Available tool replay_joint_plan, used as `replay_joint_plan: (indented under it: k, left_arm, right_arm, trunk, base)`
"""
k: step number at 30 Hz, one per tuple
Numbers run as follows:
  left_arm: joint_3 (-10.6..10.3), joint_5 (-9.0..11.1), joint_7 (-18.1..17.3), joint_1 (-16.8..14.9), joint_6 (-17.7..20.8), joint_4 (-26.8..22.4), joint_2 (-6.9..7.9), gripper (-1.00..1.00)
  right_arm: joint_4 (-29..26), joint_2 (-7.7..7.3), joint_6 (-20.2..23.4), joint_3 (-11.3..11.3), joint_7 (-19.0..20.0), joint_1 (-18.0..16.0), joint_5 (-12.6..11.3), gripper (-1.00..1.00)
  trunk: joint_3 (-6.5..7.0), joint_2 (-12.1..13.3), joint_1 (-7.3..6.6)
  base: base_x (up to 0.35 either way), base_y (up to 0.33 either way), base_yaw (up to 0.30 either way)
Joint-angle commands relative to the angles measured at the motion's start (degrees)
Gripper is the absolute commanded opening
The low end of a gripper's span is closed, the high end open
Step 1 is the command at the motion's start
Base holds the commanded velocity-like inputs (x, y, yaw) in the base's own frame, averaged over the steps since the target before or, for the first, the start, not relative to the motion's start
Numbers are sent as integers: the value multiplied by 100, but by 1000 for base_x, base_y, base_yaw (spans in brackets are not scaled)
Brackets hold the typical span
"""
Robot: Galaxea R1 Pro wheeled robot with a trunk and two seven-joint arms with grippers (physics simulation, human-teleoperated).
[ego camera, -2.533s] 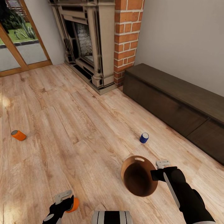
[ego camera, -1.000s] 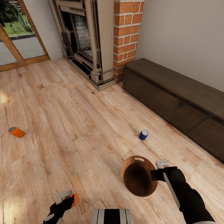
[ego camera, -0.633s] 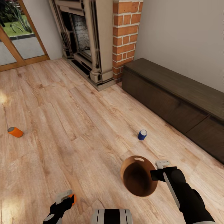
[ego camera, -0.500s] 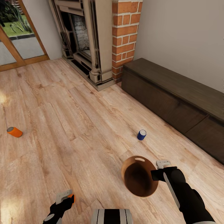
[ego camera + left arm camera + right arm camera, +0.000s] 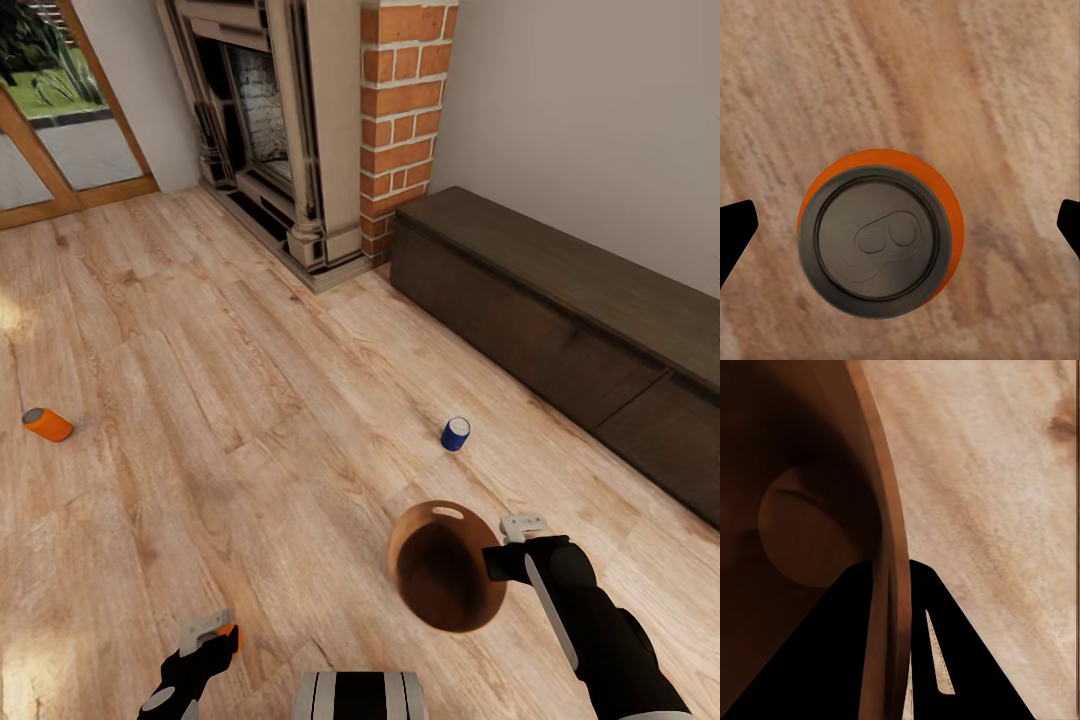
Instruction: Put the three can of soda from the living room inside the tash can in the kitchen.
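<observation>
- Comparing with the view from two and a half seconds back, the whole head picture has slid: the fireplace (image 5: pixel 300 130) and the long dark cabinet (image 5: pixel 570 310) sit a little differently, so the camera and base have moved, not the things on the floor.
- The near orange can (image 5: pixel 229 637) showed more of its side beside the left gripper (image 5: pixel 205 640) then; now just a sliver peeks past the fingers, so the gripper has come over it.
- In the left wrist view that can (image 5: pixel 879 241) stands upright, grey top up, centred between two finger tips set wide apart and clear of it. My reading: a grasp is lined up but not yet made.
- The right gripper (image 5: pixel 512 548) is clamped on the rim of the tash can (image 5: pixel 445 575), one finger inside the wall and one outside (image 5: pixel 889 585); it is held tilted above the floor, its brown inside empty.
- The blue can (image 5: pixel 455 433) lies on the planks just beyond the bin, between it and the cabinet.
- The far orange can (image 5: pixel 47 424) stands upright well to the left.
- Nothing stands between the left gripper and its can; the cabinet may crowd a reach for the blue one.
</observation>
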Motion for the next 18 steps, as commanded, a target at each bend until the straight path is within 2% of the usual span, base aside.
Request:
replay_joint_plan:
  k: [1, 18]
  left_arm:
    - [0, 0, 0, 0, 0, 0, 0, 100]
    - [0, 0, -1, 0, 0, 0, 0, 100]
  right_arm:
    - [0, 1, 3, 1, 32, -2, -98, -100]
    - [-21, -12, 5, -4, 32, -6, -98, -100]
  trunk:
    - [0, 0, 0]
    - [0, 0, 0]
  base:
    - [0, 5, 0]
    - [0, 8, 0]
